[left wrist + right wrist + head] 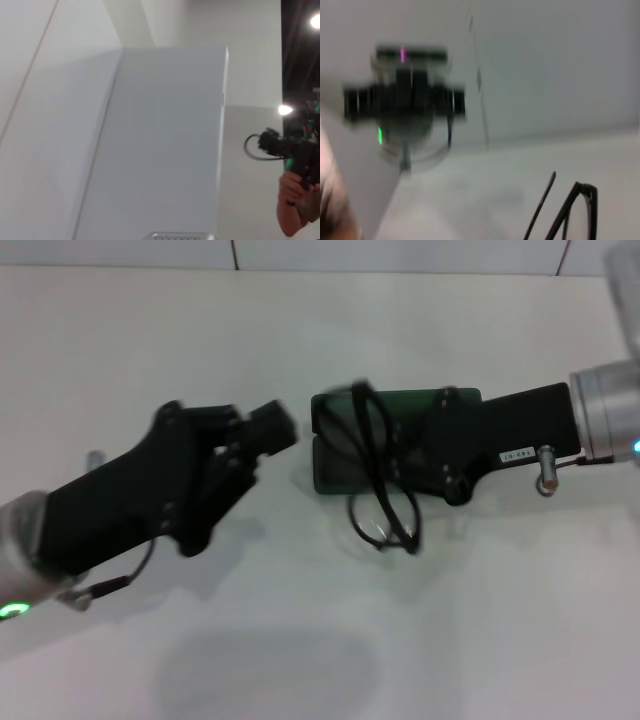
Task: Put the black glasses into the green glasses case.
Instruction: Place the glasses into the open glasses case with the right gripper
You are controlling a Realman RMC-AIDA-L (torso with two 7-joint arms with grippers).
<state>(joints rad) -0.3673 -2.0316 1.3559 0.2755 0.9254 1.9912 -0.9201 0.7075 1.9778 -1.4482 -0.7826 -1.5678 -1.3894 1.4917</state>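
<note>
**Glasses held above open case, one gripper at each end**

Item 1, white table (480, 640): bare surface runs wide in front of the arms and behind them, up to the wall seam at the far edge; the near half carries only a faint shadow.

Item 2, green glasses case (340, 455): lies open at mid-table, its long side running left to right. Its left end is exposed; its right end is covered by the right gripper.

Item 3, black glasses (385, 490): held above the case by the right gripper, temples reaching over the far rim, lenses hanging past the near rim, clear of the table. The right wrist view catches only part of the frame and a temple.

Item 4, right gripper (440, 445): reaches in from the right, over the case's right end and holding the glasses (the body hides the tips).

Item 5, left gripper (255, 440): just left of the case, a narrow gap of table between them. Fingers appear drawn together, holding nothing.
</note>
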